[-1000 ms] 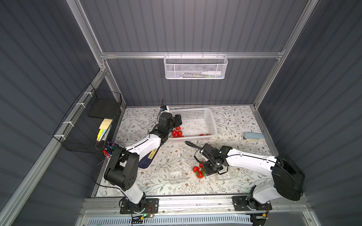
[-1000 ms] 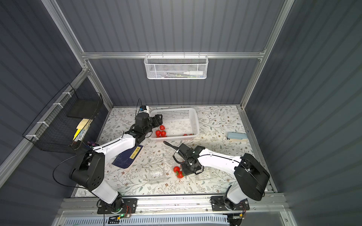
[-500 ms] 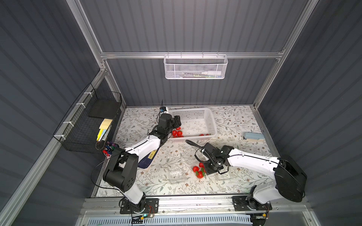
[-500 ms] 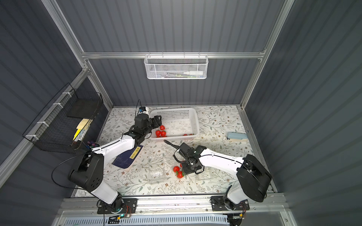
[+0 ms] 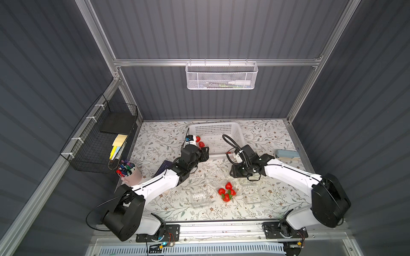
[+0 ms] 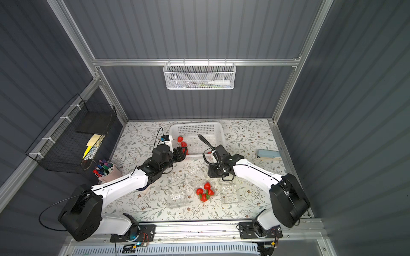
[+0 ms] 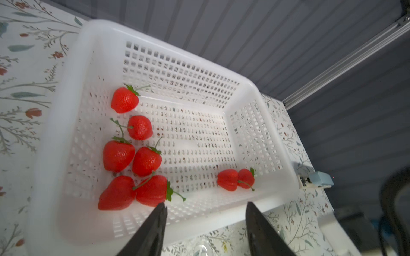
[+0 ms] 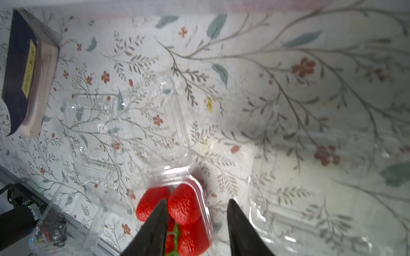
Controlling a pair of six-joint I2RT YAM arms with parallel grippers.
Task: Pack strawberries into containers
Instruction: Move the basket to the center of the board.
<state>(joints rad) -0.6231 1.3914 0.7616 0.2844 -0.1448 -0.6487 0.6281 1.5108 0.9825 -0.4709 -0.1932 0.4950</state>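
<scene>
Several red strawberries (image 7: 146,160) lie in the white perforated basket (image 7: 66,110), most near one side wall. My left gripper (image 7: 206,204) hangs open over the basket's near rim, holding nothing; in a top view the left gripper (image 5: 205,153) is at the basket's front left corner. Several more strawberries (image 8: 184,206) fill a clear container (image 5: 226,191) at the table's middle front. My right gripper (image 8: 197,200) stands open just above and behind it, empty. Two clear containers (image 5: 200,197) (image 5: 250,192) flank the filled one and hold nothing.
A dark blue book (image 8: 22,73) lies left of the containers, partly under the left arm. A pink pen cup (image 5: 131,175) stands at the left edge. A light blue object (image 5: 286,154) lies at the right edge. The basket (image 5: 214,130) sits at the back centre.
My right gripper has opened from shut and drawn back from over the filled container. My left gripper's jaws have narrowed somewhat; the arm has moved toward the basket's near rim.
</scene>
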